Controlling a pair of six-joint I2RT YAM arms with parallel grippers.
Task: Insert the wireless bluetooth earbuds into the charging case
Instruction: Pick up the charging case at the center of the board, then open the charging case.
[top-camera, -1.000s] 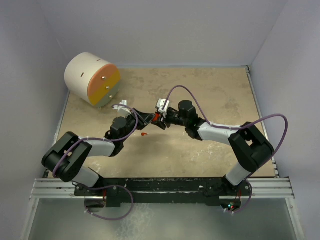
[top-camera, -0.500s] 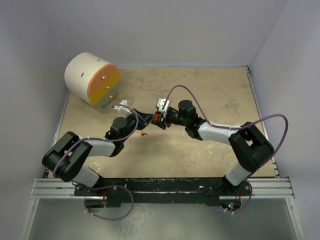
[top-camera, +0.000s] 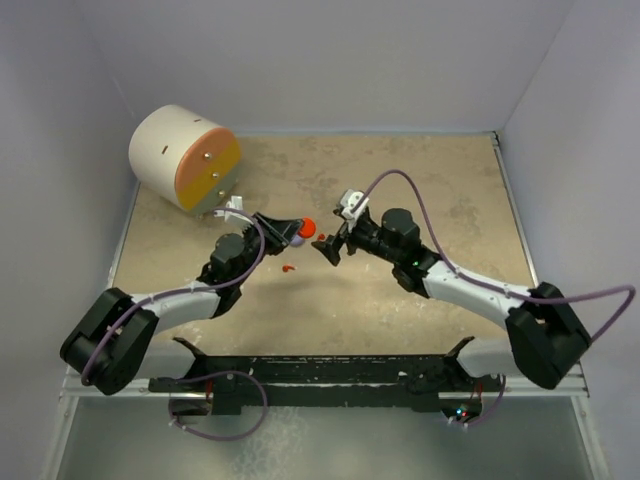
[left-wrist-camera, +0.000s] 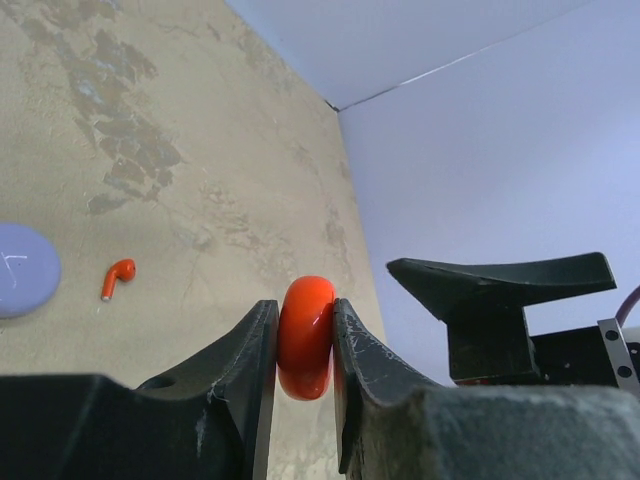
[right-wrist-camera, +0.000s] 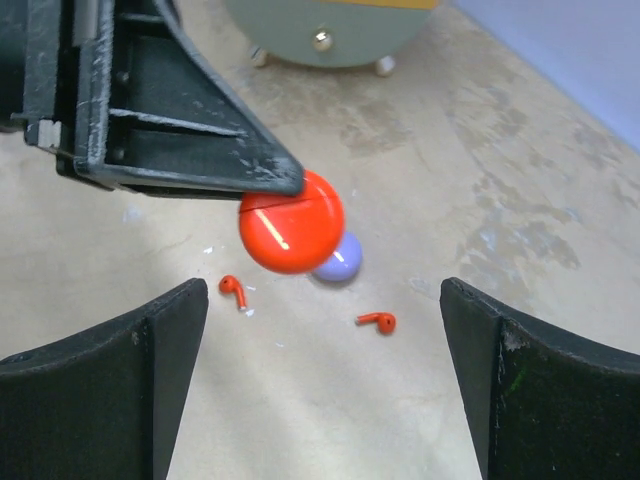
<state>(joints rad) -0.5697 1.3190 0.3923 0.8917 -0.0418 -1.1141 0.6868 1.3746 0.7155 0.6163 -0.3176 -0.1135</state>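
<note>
My left gripper (top-camera: 300, 230) is shut on a closed round red charging case (top-camera: 307, 227), held on edge above the table. In the left wrist view the case (left-wrist-camera: 306, 300) sits squeezed between both fingers of the gripper (left-wrist-camera: 305, 350). My right gripper (top-camera: 328, 249) is open and empty, just right of the case; it shows wide open in its own view (right-wrist-camera: 322, 330). Two red earbuds (right-wrist-camera: 233, 290) (right-wrist-camera: 378, 321) lie on the table below the case (right-wrist-camera: 292, 222); both show from above (top-camera: 289, 268). No lavender earbuds are in view.
A closed round lavender case (right-wrist-camera: 338, 262) lies on the table behind the red one, also at the left edge of the left wrist view (left-wrist-camera: 20, 283). A large white drum with an orange face (top-camera: 185, 157) stands at the back left. Walls enclose the table.
My right gripper has let go of the red case and drawn back to the right, jaws open. My left gripper has kept the case and shifted slightly up and back.
</note>
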